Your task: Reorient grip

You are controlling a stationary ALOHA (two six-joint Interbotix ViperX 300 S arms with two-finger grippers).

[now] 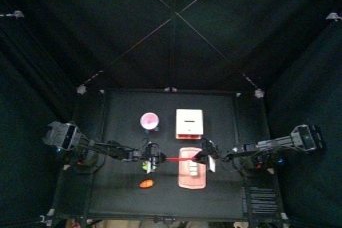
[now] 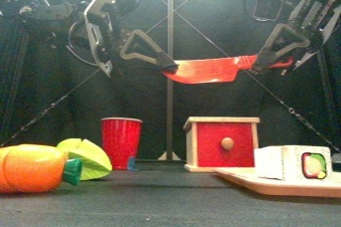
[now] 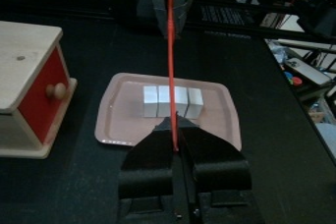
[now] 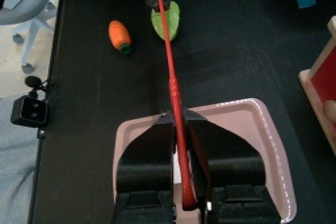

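Note:
A red knife (image 2: 206, 69) hangs level in the air above the table, held at both ends. My left gripper (image 2: 160, 60) is shut on its blade end. My right gripper (image 2: 273, 60) is shut on its handle end. In the left wrist view the knife (image 3: 172, 61) runs edge-on out from between the shut jaws of the gripper (image 3: 175, 135). In the right wrist view the knife (image 4: 168, 61) runs the same way from the gripper (image 4: 175, 130). From the top, the knife (image 1: 181, 158) lies above the pink tray (image 1: 195, 179).
The pink tray (image 3: 118, 120) holds a row of white sushi blocks (image 3: 171, 100). A wooden box with a red drawer (image 2: 221, 143) and a red cup (image 2: 122, 141) stand behind. An orange toy vegetable (image 2: 30, 168) and a green piece (image 2: 83, 156) lie at the front left.

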